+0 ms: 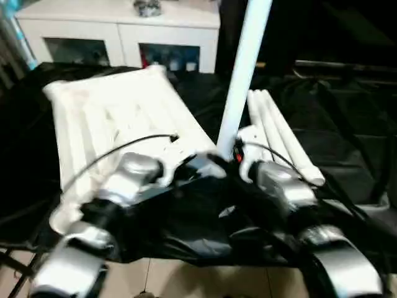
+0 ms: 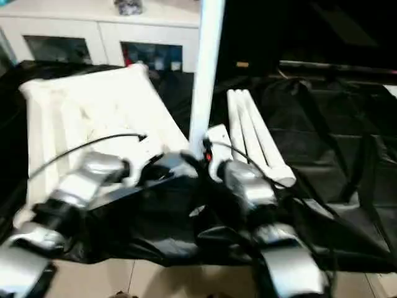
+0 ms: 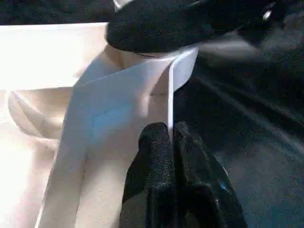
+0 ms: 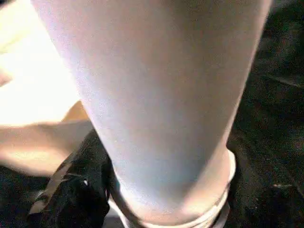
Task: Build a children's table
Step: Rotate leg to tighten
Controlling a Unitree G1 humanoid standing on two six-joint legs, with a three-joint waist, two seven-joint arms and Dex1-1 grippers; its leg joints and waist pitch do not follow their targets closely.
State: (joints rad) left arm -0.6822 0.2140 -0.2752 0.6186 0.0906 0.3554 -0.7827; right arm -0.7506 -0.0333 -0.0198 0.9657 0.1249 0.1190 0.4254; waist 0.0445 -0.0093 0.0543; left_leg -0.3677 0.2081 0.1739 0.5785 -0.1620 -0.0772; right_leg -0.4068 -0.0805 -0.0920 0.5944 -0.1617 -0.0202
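Note:
The children's table lies in parts on a black cloth. Its white tabletop [image 1: 118, 118] is upside down, ribbed side up. One white leg [image 1: 242, 74] stands upright in the near right corner socket, seen very close in the right wrist view [image 4: 156, 95]. Three more legs [image 1: 279, 133] lie side by side to the right. My left gripper [image 3: 170, 130] is shut on the thin rim wall [image 3: 169, 95] of the tabletop beside that corner. My right gripper [image 1: 231, 155] is shut on the base of the upright leg, and one of its black fingers [image 3: 180, 23] shows against the socket.
A black cloth [image 1: 347, 124] covers the work surface and hangs over its near edge above a tiled floor [image 1: 198, 279]. A white cabinet [image 1: 118, 31] with glass doors stands behind the tabletop. A black cable [image 1: 111, 152] arcs over my left forearm.

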